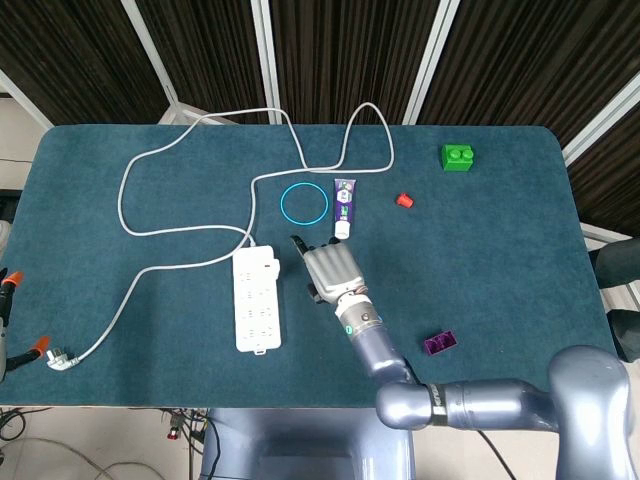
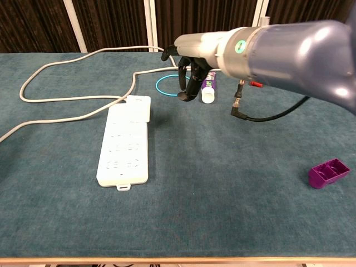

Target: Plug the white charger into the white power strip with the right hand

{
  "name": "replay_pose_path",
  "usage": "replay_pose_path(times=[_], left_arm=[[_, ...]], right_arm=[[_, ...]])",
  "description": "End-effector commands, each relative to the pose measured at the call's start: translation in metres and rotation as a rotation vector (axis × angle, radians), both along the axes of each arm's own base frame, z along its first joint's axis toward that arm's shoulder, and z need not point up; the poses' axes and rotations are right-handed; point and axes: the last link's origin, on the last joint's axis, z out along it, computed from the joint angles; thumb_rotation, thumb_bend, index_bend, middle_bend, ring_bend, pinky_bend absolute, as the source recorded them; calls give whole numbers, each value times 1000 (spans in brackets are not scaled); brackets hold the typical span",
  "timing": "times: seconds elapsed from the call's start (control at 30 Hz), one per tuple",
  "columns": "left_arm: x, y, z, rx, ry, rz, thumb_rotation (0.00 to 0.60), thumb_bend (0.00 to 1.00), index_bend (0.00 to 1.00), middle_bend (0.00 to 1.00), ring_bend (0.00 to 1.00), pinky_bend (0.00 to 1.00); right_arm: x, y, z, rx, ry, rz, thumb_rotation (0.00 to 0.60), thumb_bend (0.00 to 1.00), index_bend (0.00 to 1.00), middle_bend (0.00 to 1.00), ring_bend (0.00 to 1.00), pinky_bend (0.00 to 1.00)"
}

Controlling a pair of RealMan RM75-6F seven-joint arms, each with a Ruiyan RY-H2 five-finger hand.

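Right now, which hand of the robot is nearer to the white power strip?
Right. The right hand hovers just beside the white power strip, on the side toward the blue ring, not touching it. The left hand shows at the left edge of the head view.

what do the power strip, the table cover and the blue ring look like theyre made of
Power strip: smooth white hard plastic, likely, with faint sheen and moulded sockets.
Table cover: teal fabric, felt or short-pile carpet by its matte, fuzzy texture.
Blue ring: thin glossy hoop, probably plastic or rubber; hard to tell.
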Motion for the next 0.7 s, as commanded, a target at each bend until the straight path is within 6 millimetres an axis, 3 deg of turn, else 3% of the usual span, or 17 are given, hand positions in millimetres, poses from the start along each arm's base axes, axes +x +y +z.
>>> replay_pose_path(times=[0.03,0.27,0.7], left_arm=[[1,0,-1,-3,3,-2,600,154,102,0,0,0],[0,0,-1,2,3,2,600,154,102,0,0,0],[-2,2,0,-5,0,10,600,154,102,0,0,0]], right_arm=[[-25,12,2,-6,18,60,600,471,74,427,451,238],[-26,15,-9,14,32,88,600,471,74,483,499,253],[-8,26,-33,49,65,123,600,471,74,584,588,348]])
